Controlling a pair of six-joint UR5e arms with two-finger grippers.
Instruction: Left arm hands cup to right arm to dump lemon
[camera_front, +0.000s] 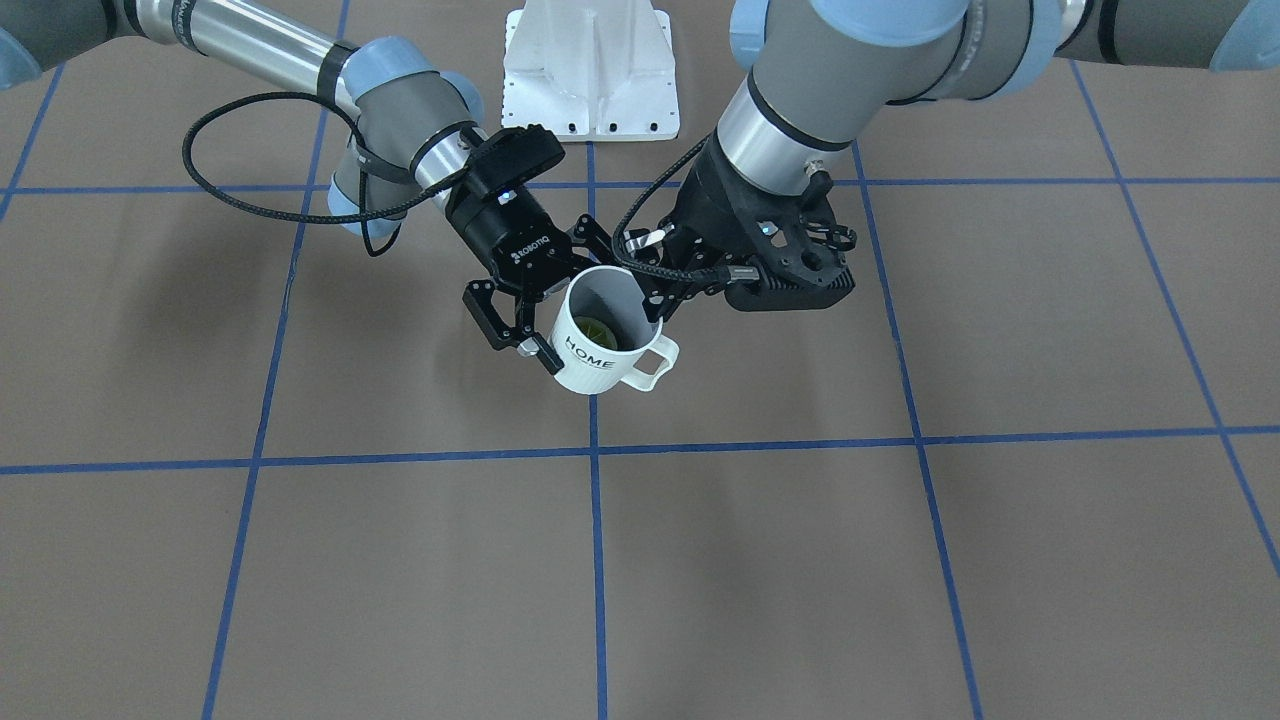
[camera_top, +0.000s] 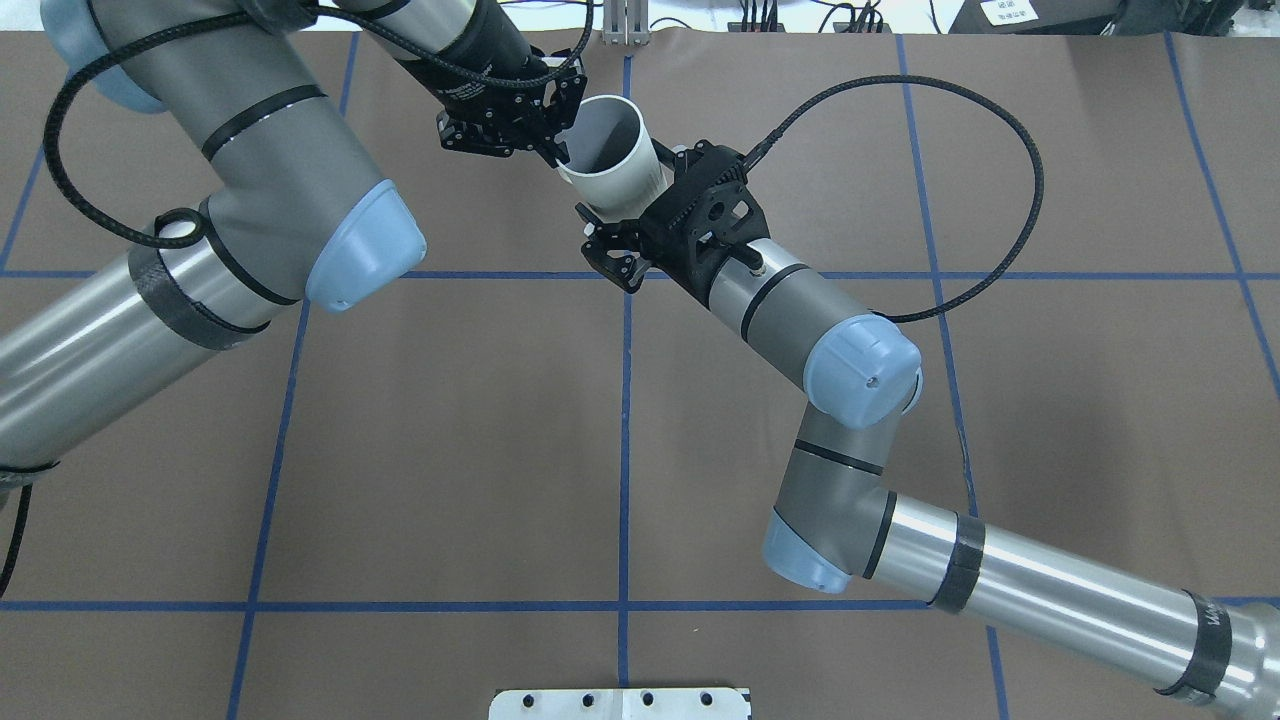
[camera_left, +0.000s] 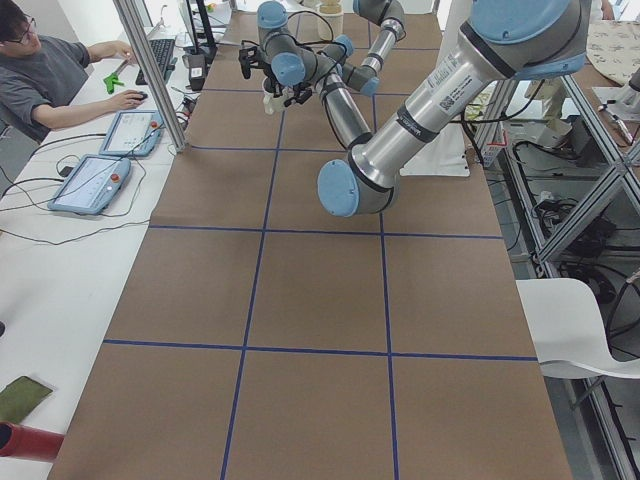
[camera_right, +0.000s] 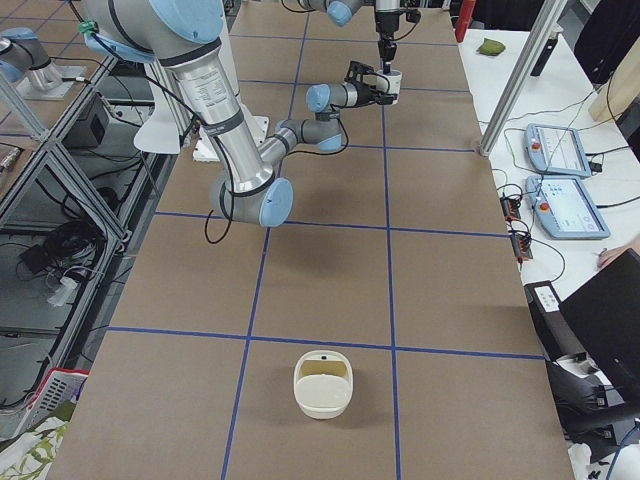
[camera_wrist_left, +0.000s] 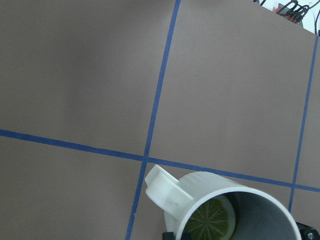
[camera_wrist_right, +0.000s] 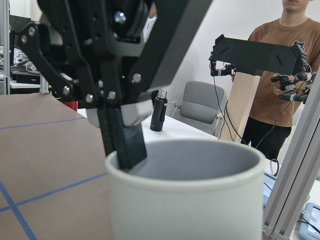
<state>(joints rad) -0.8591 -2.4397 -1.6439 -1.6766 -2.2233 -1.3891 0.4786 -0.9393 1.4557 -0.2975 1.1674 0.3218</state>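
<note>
Near the counter's (camera_front: 900, 560) far edge, the left tool (camera_front: 652, 300) pinches the cup (camera_front: 600, 350) by its rim. The right tool (camera_front: 568, 300) straddles its body, seemingly crosswise; whether clenched, I cannot tell.

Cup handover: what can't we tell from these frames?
Right gripper, whether it touches the cup: front view, its far finger goes behind the cup; overhead, the tips are unclear.
Left gripper: outer finger hidden by the cup wall in the right wrist view, cut by the bottom edge in the left wrist view.
Lemon: hidden by the cup wall overhead and in the right wrist view.
Side views: handover too small.
</note>
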